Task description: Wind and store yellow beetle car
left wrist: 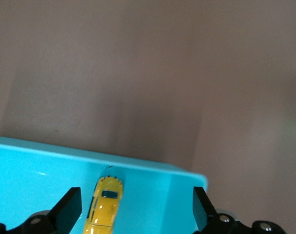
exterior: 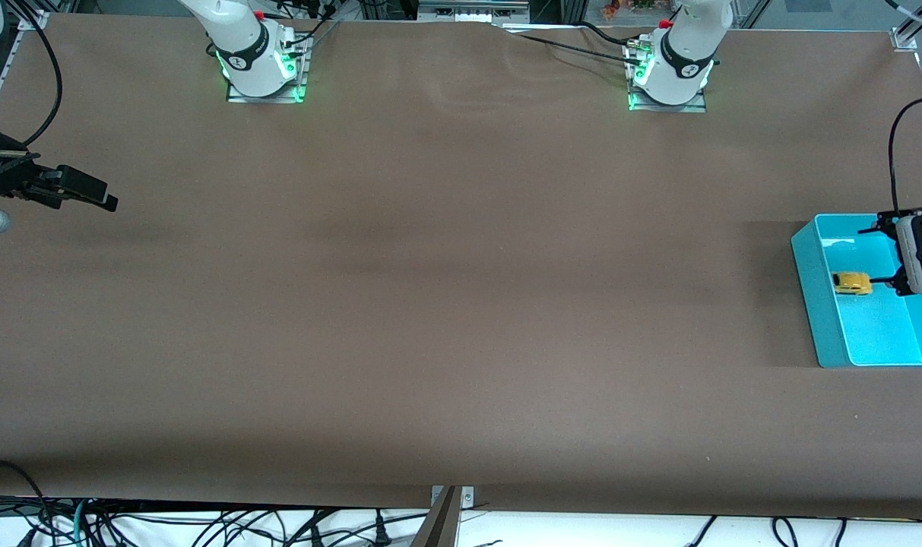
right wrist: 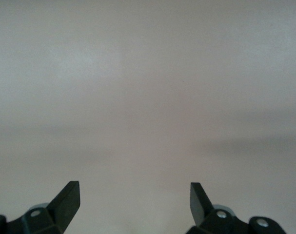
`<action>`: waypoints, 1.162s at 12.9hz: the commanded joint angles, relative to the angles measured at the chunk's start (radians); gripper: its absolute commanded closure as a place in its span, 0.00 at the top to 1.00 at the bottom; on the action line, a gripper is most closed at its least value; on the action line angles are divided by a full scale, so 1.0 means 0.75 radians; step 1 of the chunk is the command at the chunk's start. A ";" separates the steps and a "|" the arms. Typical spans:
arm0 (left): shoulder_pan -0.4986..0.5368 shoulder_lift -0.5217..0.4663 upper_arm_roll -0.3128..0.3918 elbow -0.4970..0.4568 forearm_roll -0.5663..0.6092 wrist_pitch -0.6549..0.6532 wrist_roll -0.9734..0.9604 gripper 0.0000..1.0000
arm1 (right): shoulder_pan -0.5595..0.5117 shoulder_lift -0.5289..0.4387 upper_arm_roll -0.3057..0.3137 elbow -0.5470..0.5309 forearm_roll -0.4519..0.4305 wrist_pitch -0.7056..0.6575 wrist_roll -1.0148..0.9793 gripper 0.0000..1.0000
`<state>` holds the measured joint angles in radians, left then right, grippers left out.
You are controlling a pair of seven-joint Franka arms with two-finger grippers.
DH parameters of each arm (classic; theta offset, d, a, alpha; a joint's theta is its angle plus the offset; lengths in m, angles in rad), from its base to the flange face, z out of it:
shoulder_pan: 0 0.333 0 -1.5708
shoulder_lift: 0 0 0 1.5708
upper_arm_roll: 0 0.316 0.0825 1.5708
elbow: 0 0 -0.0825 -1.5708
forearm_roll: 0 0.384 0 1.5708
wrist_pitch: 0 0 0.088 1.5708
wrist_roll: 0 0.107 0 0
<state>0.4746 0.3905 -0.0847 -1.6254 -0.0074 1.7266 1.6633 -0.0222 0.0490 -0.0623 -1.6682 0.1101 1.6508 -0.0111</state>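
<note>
The yellow beetle car lies on the floor of the cyan bin, close to the bin wall that faces the middle of the table. My left gripper hangs over the bin, open. The car shows between its fingers, nearer to one of them, and neither finger grips it. My right gripper waits open over bare table at the right arm's end, with nothing between its fingers.
The cyan bin stands at the left arm's end of the brown table, by the table's edge. Both arm bases stand along the table's back edge. Cables hang below the front edge.
</note>
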 commanded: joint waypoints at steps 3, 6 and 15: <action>-0.242 -0.207 0.009 0.034 -0.100 -0.246 -0.543 1.00 | -0.009 0.000 0.001 0.007 0.025 -0.015 0.005 1.00; -0.391 -0.253 0.007 0.103 -0.113 -0.330 -0.887 1.00 | -0.009 0.000 -0.007 0.009 0.027 -0.009 0.001 1.00; -0.600 -0.412 0.017 0.118 -0.066 -0.388 -2.068 1.00 | 0.001 -0.067 0.013 0.019 -0.126 -0.082 0.025 1.00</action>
<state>0.0592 0.0918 -0.0879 -1.5462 -0.0693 1.4516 0.1764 -0.0212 0.0321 -0.0569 -1.6589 0.0237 1.6492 -0.0102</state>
